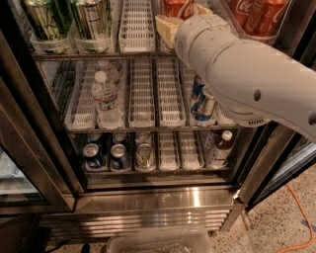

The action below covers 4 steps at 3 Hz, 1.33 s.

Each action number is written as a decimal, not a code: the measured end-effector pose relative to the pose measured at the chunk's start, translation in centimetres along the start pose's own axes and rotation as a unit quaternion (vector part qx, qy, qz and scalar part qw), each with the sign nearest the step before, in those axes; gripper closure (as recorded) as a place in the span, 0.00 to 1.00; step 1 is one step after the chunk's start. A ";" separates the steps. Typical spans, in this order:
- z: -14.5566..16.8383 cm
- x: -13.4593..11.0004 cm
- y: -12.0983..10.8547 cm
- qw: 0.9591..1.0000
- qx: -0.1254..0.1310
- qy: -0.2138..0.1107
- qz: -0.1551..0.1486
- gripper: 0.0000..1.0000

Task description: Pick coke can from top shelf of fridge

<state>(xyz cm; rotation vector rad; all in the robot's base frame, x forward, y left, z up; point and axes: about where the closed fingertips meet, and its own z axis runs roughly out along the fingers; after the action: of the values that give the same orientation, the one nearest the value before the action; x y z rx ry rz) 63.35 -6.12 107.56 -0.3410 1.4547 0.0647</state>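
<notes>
Pale pincer [183, 19] at the top wire shelf [98, 56] of the steel-based fridge [148, 202], grip cannot be told, red aluminium coke can [177, 7] just beside it, bulky white arm [247, 74] blocking the view below, more red cans [259, 17] in a clear tray to the right, tall green-and-silver cans [47, 20] far left

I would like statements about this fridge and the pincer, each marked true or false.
1. The pincer is at the top shelf of the fridge, beside a coke can. True.
2. Water bottles stand on the left of the middle rack. True.
3. The green-and-silver cans stand on the bottom rack. False: they are on the top shelf, left.
4. The orange cable lies inside the fridge. False: it lies on the floor outside, at the right.
</notes>
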 end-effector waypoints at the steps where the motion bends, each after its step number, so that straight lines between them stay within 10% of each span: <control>1: 0.0 0.0 0.0 1.000 0.000 0.000 0.000 1.00; 4: 0.1 -3.0 0.5 1.000 -0.005 -0.027 0.015 1.00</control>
<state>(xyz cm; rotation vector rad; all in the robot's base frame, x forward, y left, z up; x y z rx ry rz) 62.92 -5.16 110.45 -0.3223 1.4070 0.1043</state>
